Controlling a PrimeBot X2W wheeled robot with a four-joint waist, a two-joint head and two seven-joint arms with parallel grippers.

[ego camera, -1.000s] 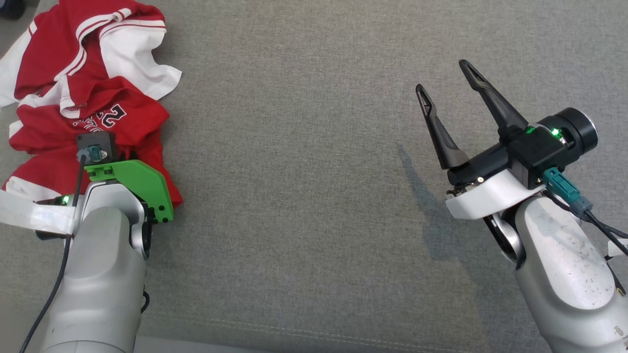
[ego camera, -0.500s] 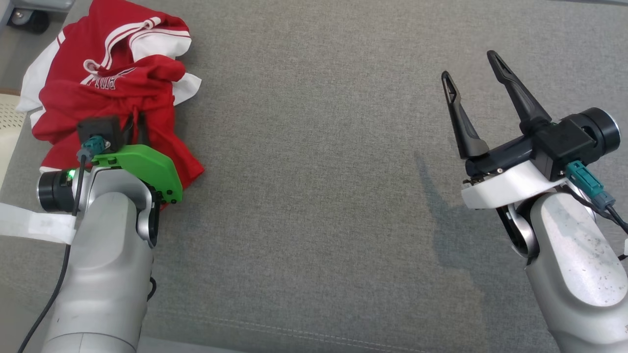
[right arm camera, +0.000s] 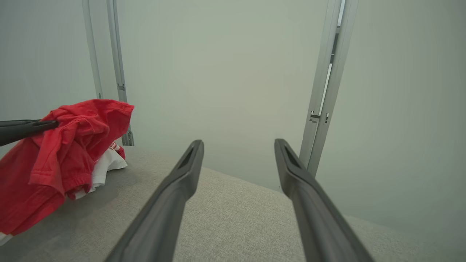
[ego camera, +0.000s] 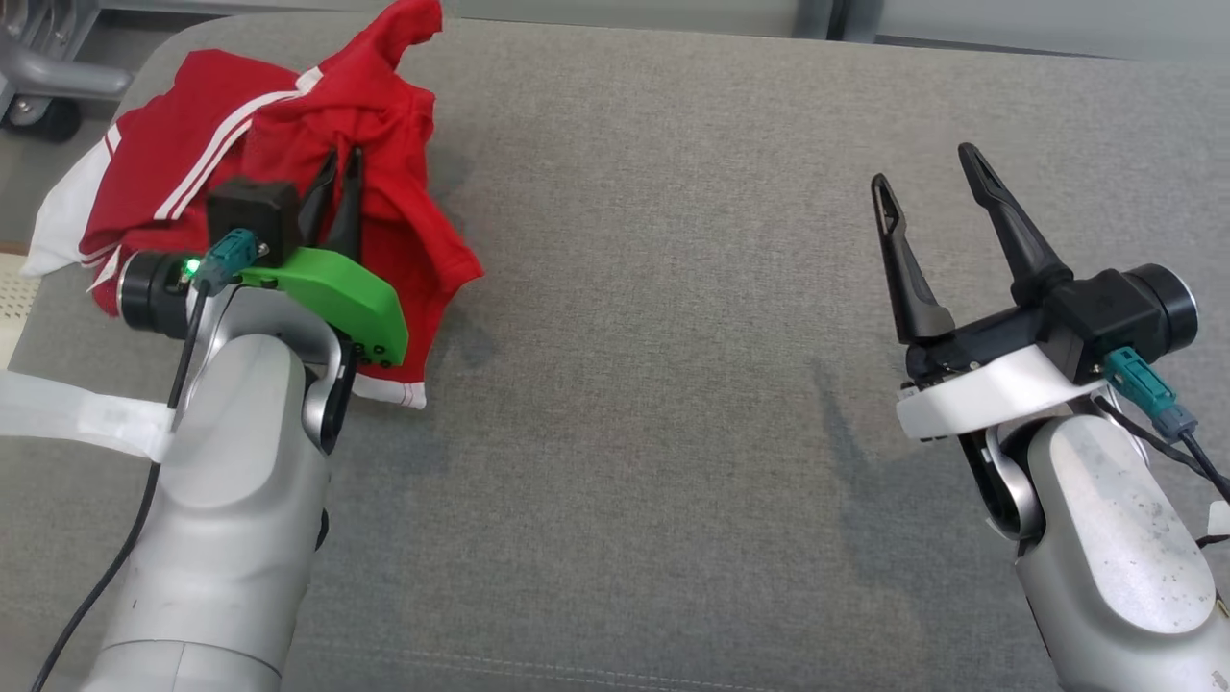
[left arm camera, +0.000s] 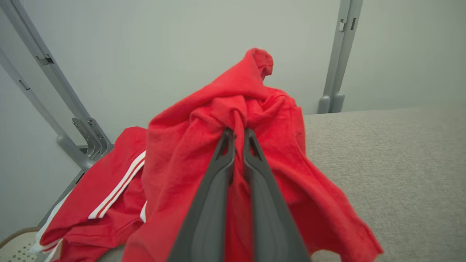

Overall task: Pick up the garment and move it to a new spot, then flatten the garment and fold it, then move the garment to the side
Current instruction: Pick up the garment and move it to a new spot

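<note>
Left gripper [ego camera: 338, 165] pinched tight on red garment [ego camera: 394, 115], one bunch raised above grey cushion [ego camera: 653, 288], rest trailing on it, right gripper [ego camera: 922, 168] spread wide, empty

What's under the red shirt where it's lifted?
Grey cushion shows beneath the hanging edge. The left hand pinches a fold of the shirt; anything below the heap is covered.

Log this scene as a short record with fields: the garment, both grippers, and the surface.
garment: red with white stripes, bunched, upper part held up, rest lying at the surface's left end
left gripper: shut on garment
right gripper: open, holding nothing, apart from garment
surface: grey fabric
</note>
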